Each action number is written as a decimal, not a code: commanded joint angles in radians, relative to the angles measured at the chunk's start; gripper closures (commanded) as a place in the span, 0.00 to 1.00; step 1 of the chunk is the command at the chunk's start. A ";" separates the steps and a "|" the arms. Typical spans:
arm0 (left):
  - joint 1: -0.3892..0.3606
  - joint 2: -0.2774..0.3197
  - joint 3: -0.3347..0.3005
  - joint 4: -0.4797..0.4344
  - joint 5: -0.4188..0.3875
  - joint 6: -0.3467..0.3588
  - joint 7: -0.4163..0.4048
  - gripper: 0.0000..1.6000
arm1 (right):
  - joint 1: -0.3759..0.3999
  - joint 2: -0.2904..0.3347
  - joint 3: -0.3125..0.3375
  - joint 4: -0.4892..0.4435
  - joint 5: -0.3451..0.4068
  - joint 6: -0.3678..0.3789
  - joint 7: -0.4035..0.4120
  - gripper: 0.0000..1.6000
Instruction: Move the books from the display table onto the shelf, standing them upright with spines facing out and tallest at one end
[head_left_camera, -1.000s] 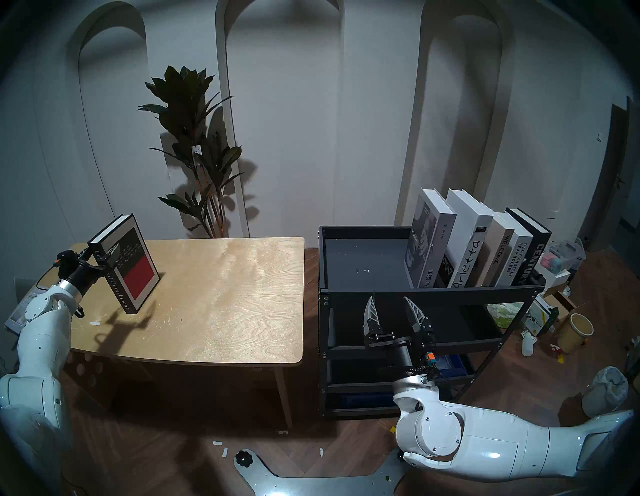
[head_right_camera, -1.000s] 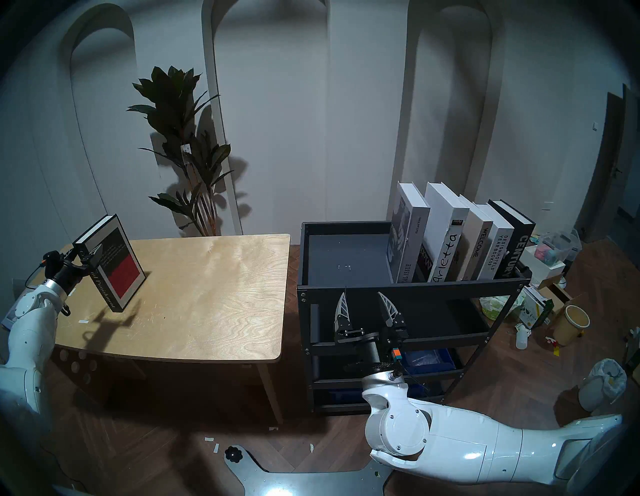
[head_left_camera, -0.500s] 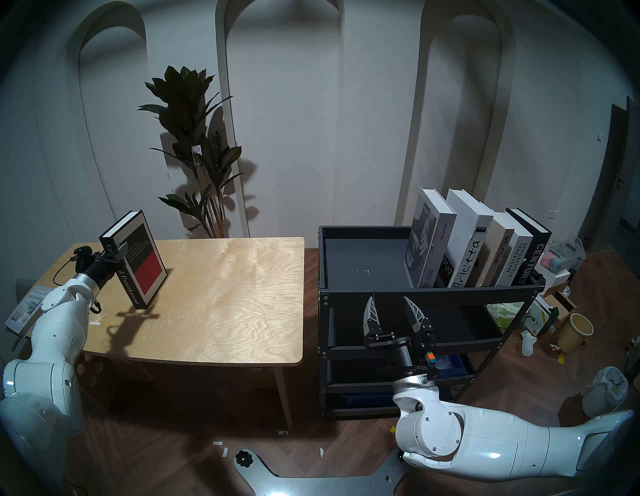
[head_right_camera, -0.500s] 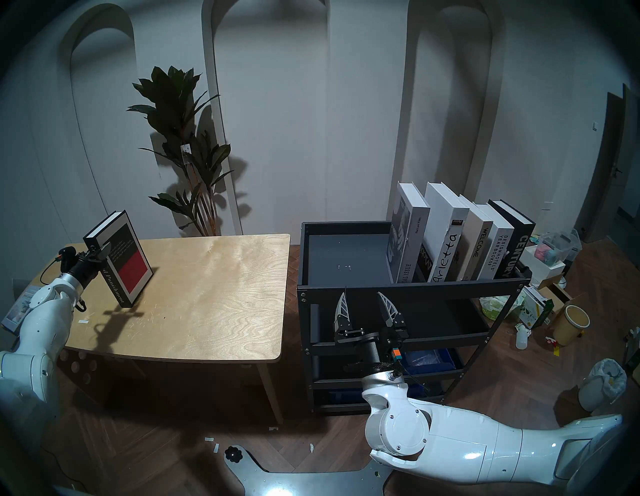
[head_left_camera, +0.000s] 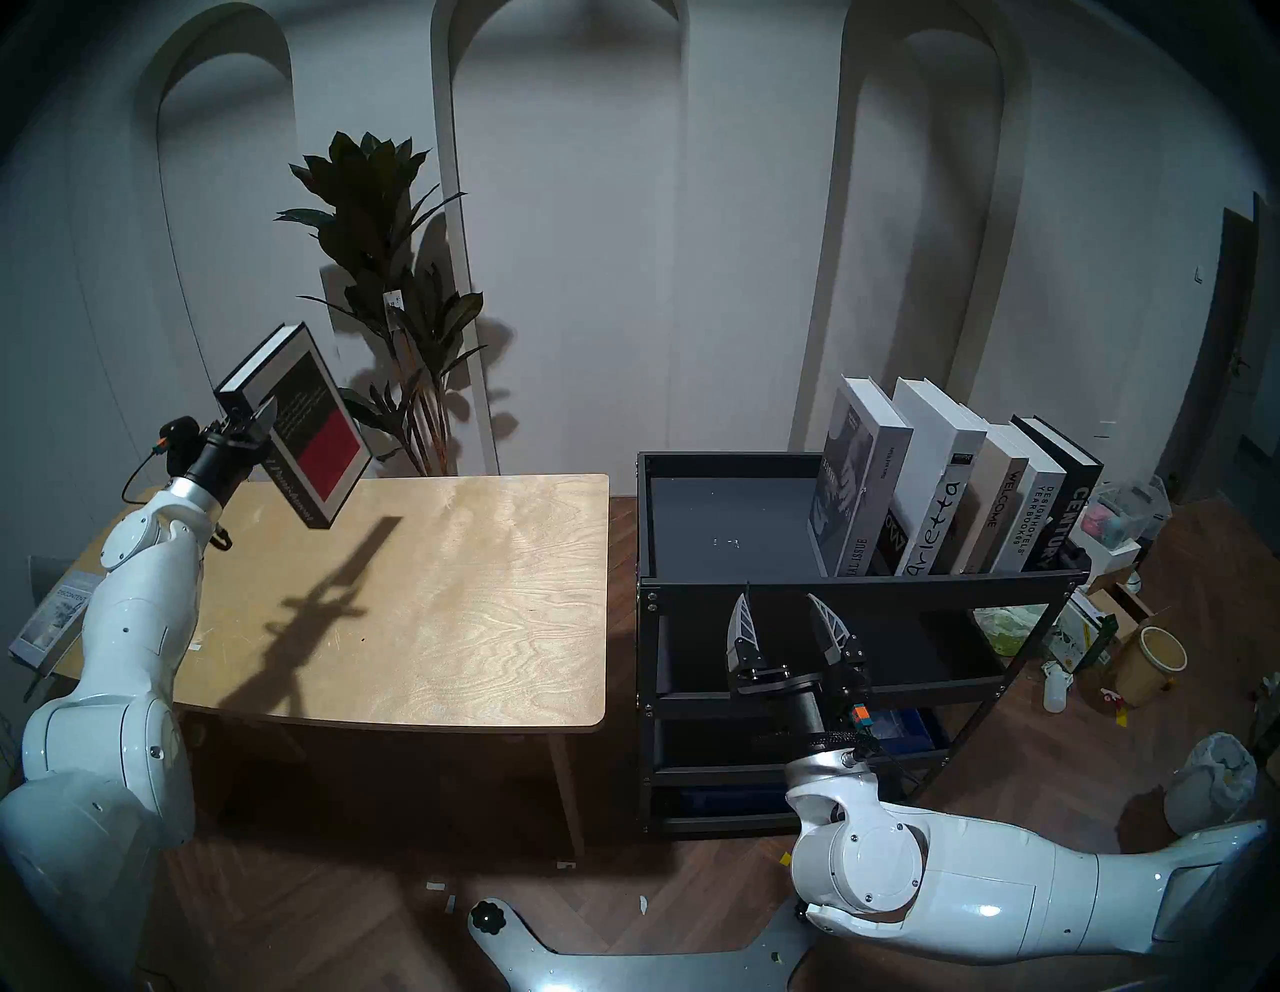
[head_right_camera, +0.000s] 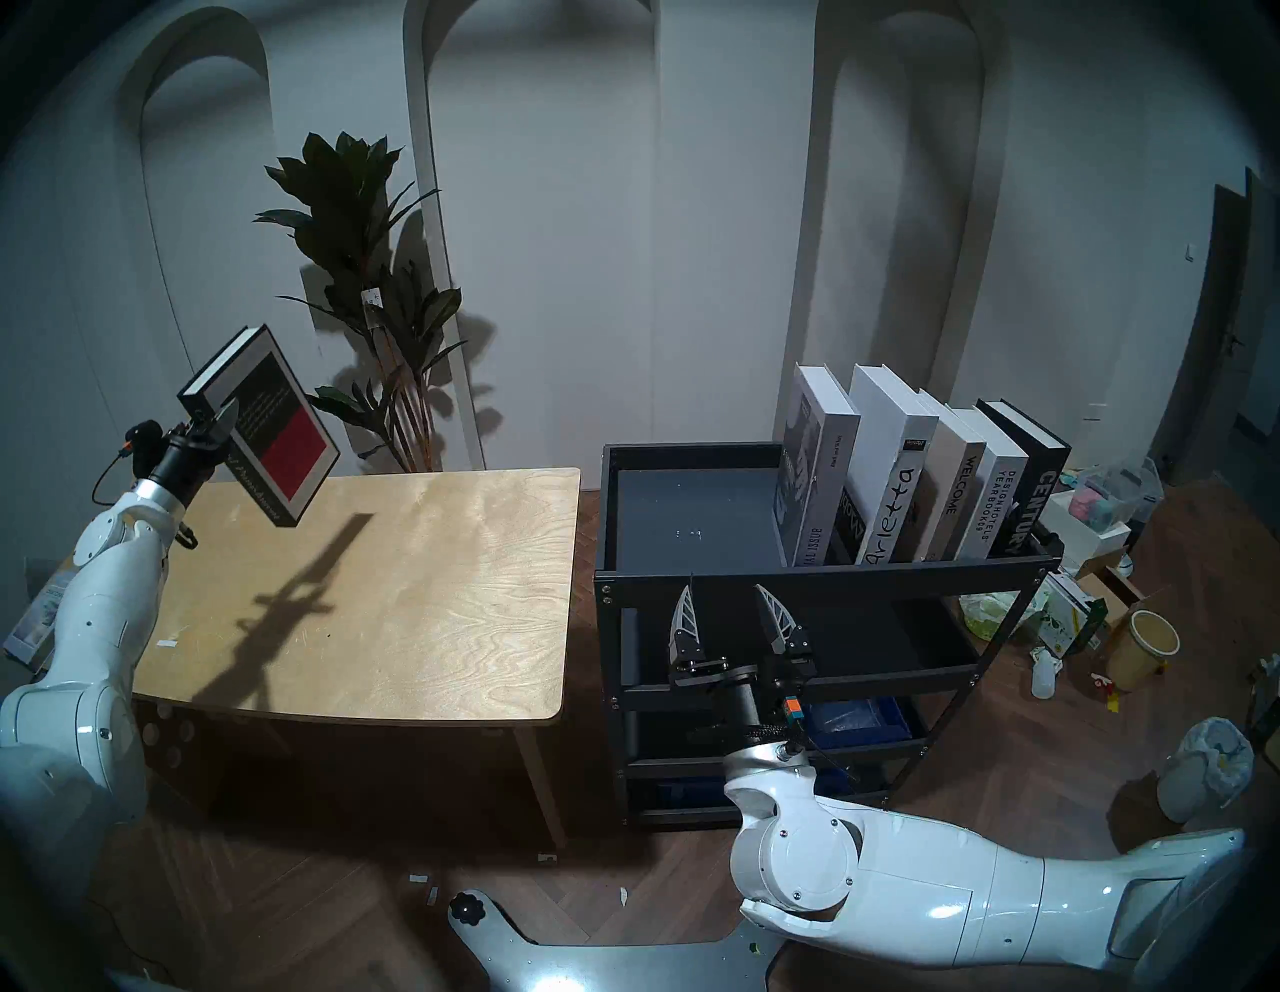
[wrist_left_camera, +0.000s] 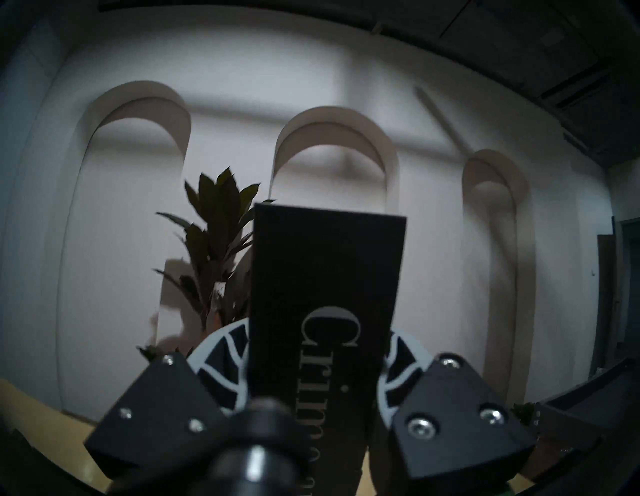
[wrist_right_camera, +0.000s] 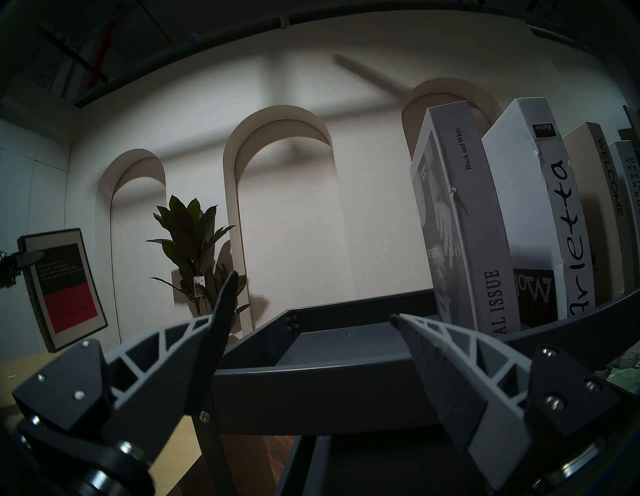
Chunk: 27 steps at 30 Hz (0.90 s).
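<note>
The black Crime and Punishment book (head_left_camera: 315, 433) with a red block on its cover hangs tilted above the far left of the display table (head_left_camera: 450, 589). My left gripper (head_left_camera: 253, 424) is shut on its spine edge. In the left wrist view the spine (wrist_left_camera: 325, 277) fills the space between the fingers (wrist_left_camera: 225, 350). Several large books (head_left_camera: 956, 485) stand upright, spines out, at the right end of the top tray of the shelf (head_left_camera: 859, 585). My right gripper (head_left_camera: 783, 609) is open and empty just in front of the shelf's front rim (wrist_right_camera: 311, 391).
A tall potted plant (head_left_camera: 395, 291) stands behind the table. A thin grey Discontent book (head_left_camera: 59, 616) lies off the table's left end. A tan bucket (head_left_camera: 1153, 661), boxes and a bagged bin (head_left_camera: 1212, 783) clutter the floor right of the shelf.
My left gripper closed on the standing book, then lifted it off the table, up and toward the back right. The right arm has not moved.
</note>
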 joint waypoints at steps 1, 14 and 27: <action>-0.106 -0.108 0.049 -0.110 -0.028 -0.003 -0.028 1.00 | 0.004 -0.003 0.002 -0.006 -0.002 -0.002 0.001 0.00; -0.186 -0.276 0.222 -0.275 -0.044 0.061 -0.011 1.00 | 0.005 -0.005 0.001 0.000 -0.002 -0.002 0.001 0.00; -0.161 -0.391 0.288 -0.369 -0.059 0.177 0.152 1.00 | 0.006 -0.007 0.001 0.001 -0.002 -0.003 0.001 0.00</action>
